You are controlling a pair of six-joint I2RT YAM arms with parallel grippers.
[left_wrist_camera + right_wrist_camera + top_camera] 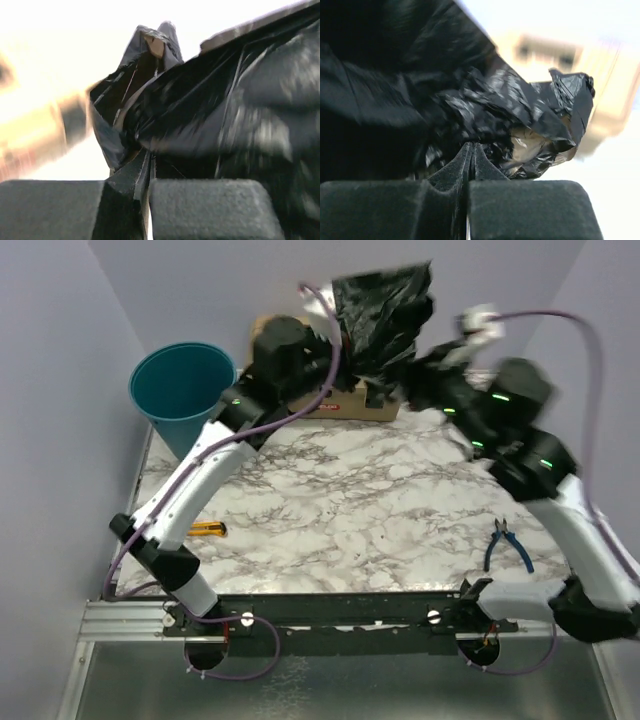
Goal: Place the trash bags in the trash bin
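Clamped shut on bunched folds, the left gripper (148,172) and right gripper (470,162) hold aloft the seemingly light, floppy, slippery trash bag (385,320), right of the trash bin (183,390).

We take this for a robotics lab bench: plain lilac panels (60,350) enclose a marble-patterned table (350,505), robot arms (195,485) bolted to an aluminium rail (120,618), blue-handled pliers (506,544) nearby.

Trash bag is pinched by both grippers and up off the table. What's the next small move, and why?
Probably shake it out, then let go with the right gripper to grip it anew. The trash bag hangs bunched between the left gripper and right gripper, both shut on it, well to the right of the bin, which stands open at the back left.
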